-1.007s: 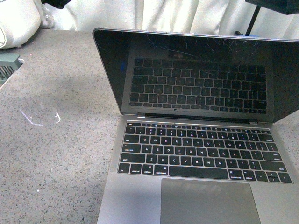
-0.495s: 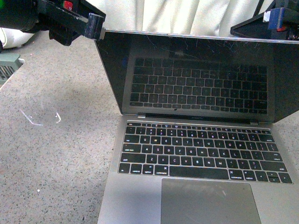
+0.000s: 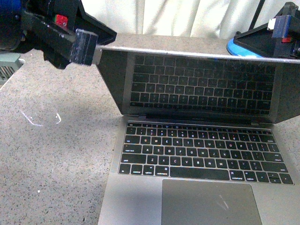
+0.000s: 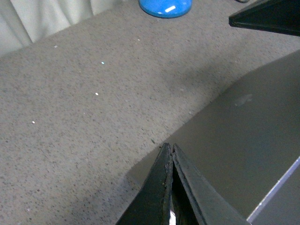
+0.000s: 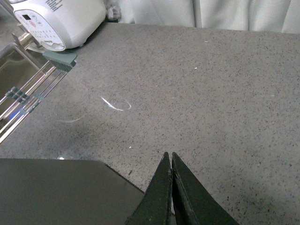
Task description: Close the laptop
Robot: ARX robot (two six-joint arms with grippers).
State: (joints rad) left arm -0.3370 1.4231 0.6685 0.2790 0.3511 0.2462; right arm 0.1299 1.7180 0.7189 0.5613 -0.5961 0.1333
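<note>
The grey laptop lies open on the speckled counter, its dark screen tilted forward over the black keys. My left gripper is shut and sits against the lid's top right corner. In the left wrist view its closed tips rest over the grey lid back, near the faint logo. My right gripper is shut behind the lid's top edge on the left. In the right wrist view its tips hang just past the lid's corner.
A blue round object stands on the counter behind the laptop. At the far left are a white rice cooker and a metal rack. A pale curtain closes off the back.
The lid has tipped forward and its top edge now sits lower. Both grippers have come down and nearer with it, the right one growing large in the front view.
</note>
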